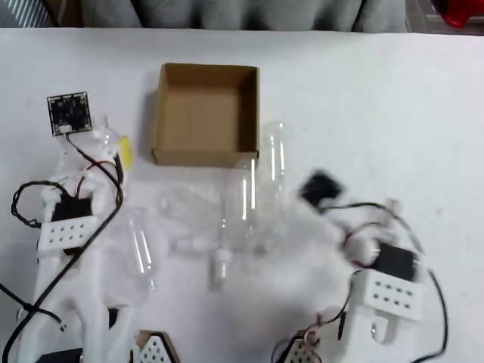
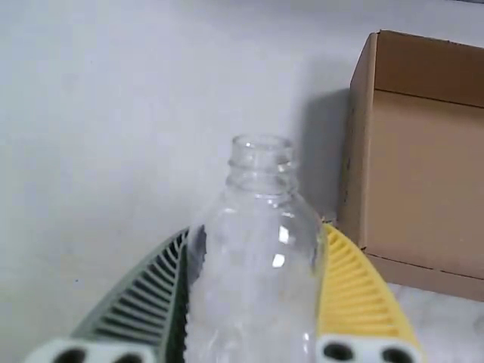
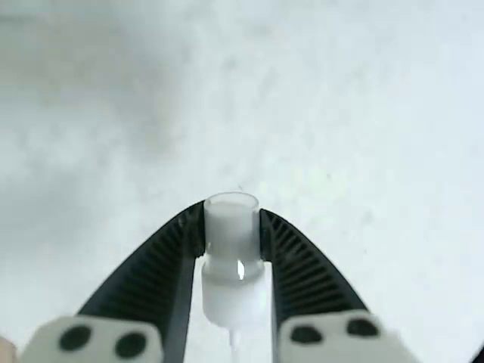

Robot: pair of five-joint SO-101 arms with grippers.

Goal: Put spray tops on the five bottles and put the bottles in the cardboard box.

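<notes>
Plastic this thin and clear is light, springy in the wall and slick, so I expect it to dent or squirt free if I squeeze hard. My left pincer (image 2: 257, 233) is clamped on the clear bottle (image 2: 257, 280) across its shoulder, with the green finger on one side and the yellow on the other. The open threaded neck sticks out past the fingertips. I judge that a fair hold: the shoulder should be stiffer than the mid-body, and the neck is left free for a top. The cardboard box (image 2: 423, 189) stands just beside this pincer on its yellow-finger side, apart from the bottle.

My right pincer (image 3: 231, 215) is closed on a white spray top (image 3: 231, 257). The black fingers pinch its sides and its round end pokes out just past the tips. What looks like a thin tube trails back between the fingers toward the wrist. It is hard moulded plastic, small and light. It shouldn't crush, but I reckon it could twist in the grip, and the tube will be floppy.

From the high view, loose bottles (image 1: 274, 155) lie on the white table (image 1: 393, 91) between my two pincers, which sit well apart.
</notes>
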